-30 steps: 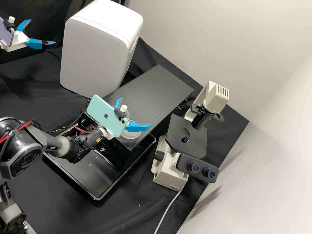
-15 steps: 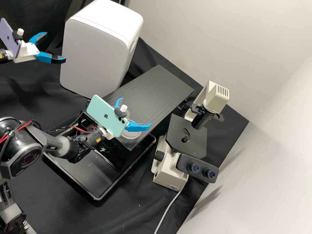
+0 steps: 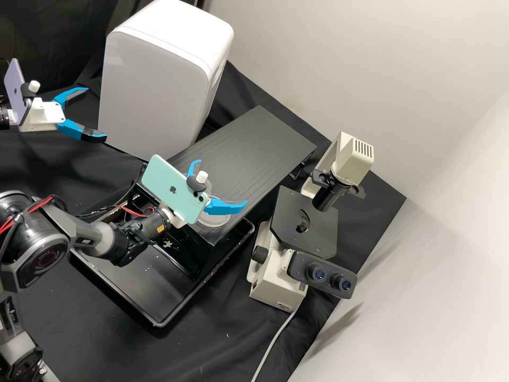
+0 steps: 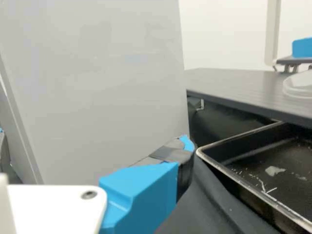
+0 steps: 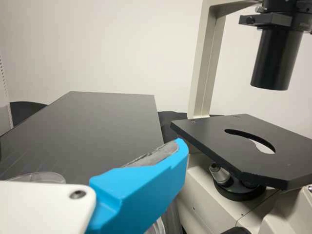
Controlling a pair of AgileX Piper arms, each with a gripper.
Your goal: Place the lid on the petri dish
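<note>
left pincer [image 3: 95, 115] spread, empty, beside the box [image 3: 159, 79] at the bench's [image 3: 63, 339] far-left corner, still moving | right pincer [image 3: 220, 182] spread low over the dish [image 3: 212, 220] on the plate's [image 3: 254, 143] near end, apparently straddling its rim; cannot tell whether it is covered | microscope [image 3: 302, 249] at the bench's right edge, not involved

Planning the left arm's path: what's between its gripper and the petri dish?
In the left wrist view: black cloth, then the tray corner and the platform the petri dish sits on, white box close alongside.
</note>
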